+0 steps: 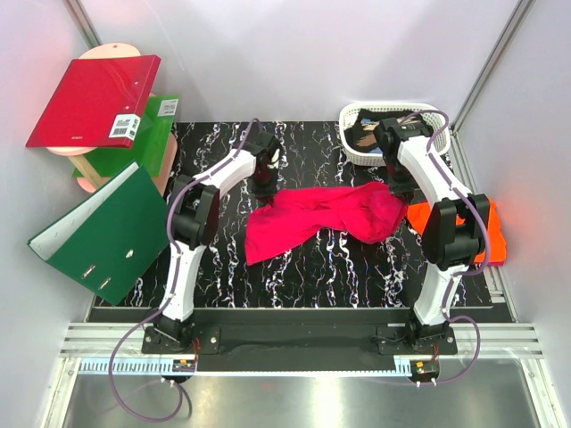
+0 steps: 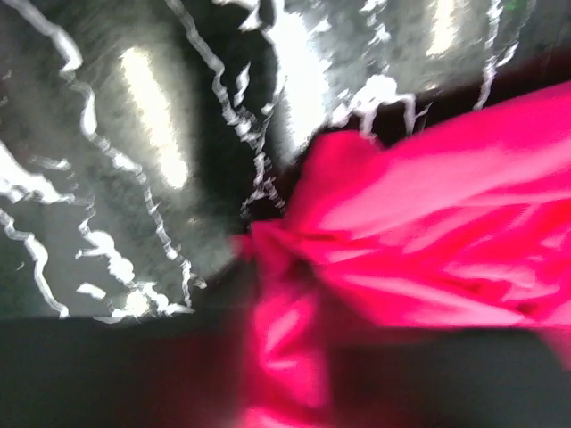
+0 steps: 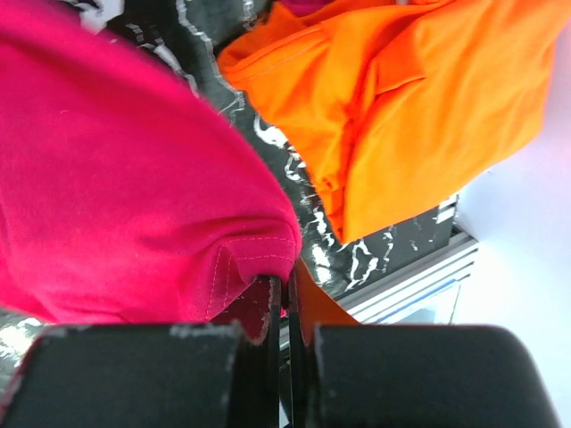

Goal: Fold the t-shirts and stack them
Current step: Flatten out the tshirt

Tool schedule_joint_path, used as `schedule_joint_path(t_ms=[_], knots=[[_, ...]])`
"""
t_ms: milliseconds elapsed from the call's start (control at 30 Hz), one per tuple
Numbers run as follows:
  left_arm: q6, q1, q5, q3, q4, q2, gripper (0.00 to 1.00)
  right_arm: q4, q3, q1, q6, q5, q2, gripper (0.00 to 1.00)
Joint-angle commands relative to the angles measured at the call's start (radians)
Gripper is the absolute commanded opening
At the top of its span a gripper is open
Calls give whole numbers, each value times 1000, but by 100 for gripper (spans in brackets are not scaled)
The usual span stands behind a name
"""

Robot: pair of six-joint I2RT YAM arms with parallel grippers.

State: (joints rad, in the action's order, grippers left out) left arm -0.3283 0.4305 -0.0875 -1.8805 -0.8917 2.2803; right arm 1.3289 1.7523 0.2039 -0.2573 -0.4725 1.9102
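The magenta t-shirt (image 1: 312,218) lies stretched in a crumpled band across the middle of the black marbled table. My left gripper (image 1: 263,185) is at its far left end. The left wrist view is blurred, but a bunch of the magenta t-shirt (image 2: 446,223) runs down between the dark fingers of the left gripper (image 2: 294,357), pinched there. My right gripper (image 1: 399,189) is at the shirt's right end. Close up, the right gripper (image 3: 287,294) is shut on the stitched hem of the magenta t-shirt (image 3: 116,178). The orange t-shirt (image 1: 489,234) lies folded at the table's right edge, and the orange t-shirt (image 3: 419,107) is untouched.
A white basket (image 1: 352,147) with dark clothes stands at the back right, just behind the right arm. A red binder (image 1: 94,100) and a green box (image 1: 143,143) rest on a stand at the back left. A green binder (image 1: 94,236) leans off the table's left side.
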Motion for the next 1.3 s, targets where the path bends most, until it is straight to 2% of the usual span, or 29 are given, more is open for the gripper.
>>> schedule_joint_path(t_ms=[0,233,400,567,800,1000,1100,1200,1233,1267], knots=[[-18,-18,-29,-46,-18,50,0,-16,6,-24,23,-69,-42,0],[-43,-82,110,-123,-49,-172,0,-97,39,-27,46,-6,-134,0],[-72,-105,299,-195,-61,-352,0,-214,41,-29,72,-29,-252,0],[-92,-105,439,-137,-61,-476,0,-336,-68,-27,108,37,-385,0],[-104,-105,442,99,-61,-688,0,-401,-215,-27,153,113,-559,0],[-52,-105,390,155,-58,-834,0,-522,-316,-28,222,213,-766,0],[-67,-105,370,202,-55,-854,0,-583,-355,-27,231,196,-810,0],[-61,-105,329,233,-58,-828,15,-574,-347,-27,230,228,-766,0],[-51,-105,313,238,-56,-817,36,-571,-344,-27,222,244,-751,0],[-40,-105,287,241,-62,-791,95,-563,-340,-27,214,259,-717,0]])
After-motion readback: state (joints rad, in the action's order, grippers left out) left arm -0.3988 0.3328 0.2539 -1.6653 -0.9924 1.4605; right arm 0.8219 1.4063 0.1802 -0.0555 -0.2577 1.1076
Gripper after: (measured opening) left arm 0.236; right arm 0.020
